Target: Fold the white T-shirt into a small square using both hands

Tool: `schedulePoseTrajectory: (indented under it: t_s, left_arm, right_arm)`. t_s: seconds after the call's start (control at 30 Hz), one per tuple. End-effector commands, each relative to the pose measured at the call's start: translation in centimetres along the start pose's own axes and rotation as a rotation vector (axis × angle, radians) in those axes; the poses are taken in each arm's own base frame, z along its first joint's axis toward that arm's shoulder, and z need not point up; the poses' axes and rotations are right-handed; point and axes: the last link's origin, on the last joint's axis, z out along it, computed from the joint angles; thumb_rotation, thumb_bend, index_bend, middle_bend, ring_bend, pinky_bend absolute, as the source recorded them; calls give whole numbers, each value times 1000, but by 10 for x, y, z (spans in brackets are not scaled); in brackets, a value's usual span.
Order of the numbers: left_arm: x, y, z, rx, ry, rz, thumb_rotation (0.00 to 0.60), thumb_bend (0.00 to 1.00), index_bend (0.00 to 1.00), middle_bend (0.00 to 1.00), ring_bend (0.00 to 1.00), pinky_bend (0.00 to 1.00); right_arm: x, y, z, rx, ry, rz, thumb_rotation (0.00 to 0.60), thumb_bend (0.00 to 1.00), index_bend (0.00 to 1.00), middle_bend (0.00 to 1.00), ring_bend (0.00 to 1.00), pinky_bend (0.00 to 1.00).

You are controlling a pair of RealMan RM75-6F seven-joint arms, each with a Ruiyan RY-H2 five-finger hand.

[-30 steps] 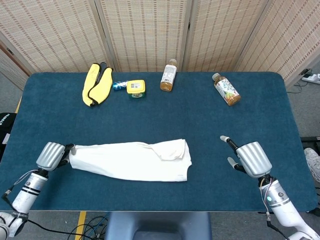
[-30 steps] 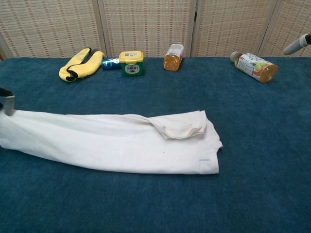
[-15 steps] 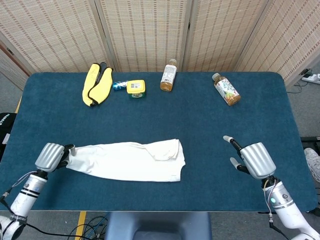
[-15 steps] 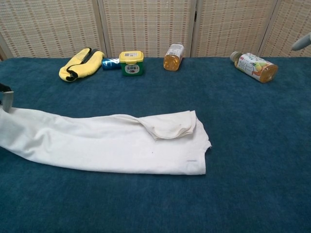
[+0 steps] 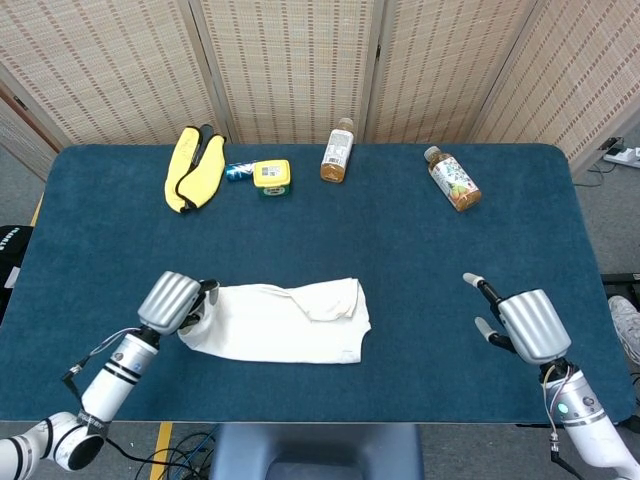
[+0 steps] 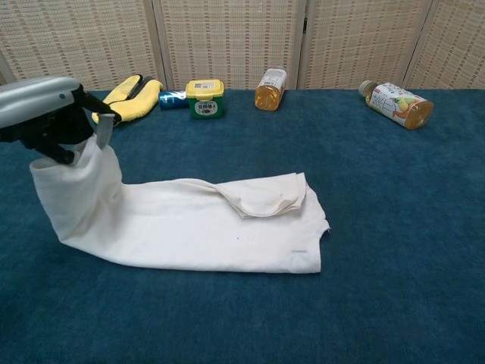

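The left end of the white T-shirt (image 6: pixel 189 227) is held up by the left hand (image 6: pixel 45 114). The right hand (image 5: pixel 520 322) seems released, empty, lower right. Next, the lifted end should be laid rightward over the rest.

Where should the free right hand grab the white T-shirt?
Probably the T-shirt's loose right edge, approached from the right: it lies flat nearest the open right hand, while the left hand holds the other end lifted.

A table (image 5: pixel 520 200) covered in dark blue carpet-like cloth fills the middle. At twelve o'clock stands a folding screen (image 5: pixel 290 60) of woven beige panels. Grey floor (image 5: pixel 612 215) shows at three o'clock, with a white power strip (image 5: pixel 623 154).
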Motion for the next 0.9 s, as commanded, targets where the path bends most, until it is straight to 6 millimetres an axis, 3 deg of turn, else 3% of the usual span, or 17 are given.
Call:
schedulePoseTrajectory:
  t_s: [0.03,0.5,0.9]
  left_arm:
    - [2,33,21,-40,-7,-9,600,585,649,968,876,967]
    - [-15,111,60,-115,-47,-2,600,582,637,968,876,967]
    - [-35,155,88,-105,-59,17,600,580,632,968,876,967]
  right_arm:
    - [1,1,-2,-4,2,-1,600,321,173,951,990,1000]
    - [6,7,-7,-30,9,-9,600,322,173,951,990,1000]
    - [7,12,-9,-49,1,-12,600,321,173,951,990,1000]
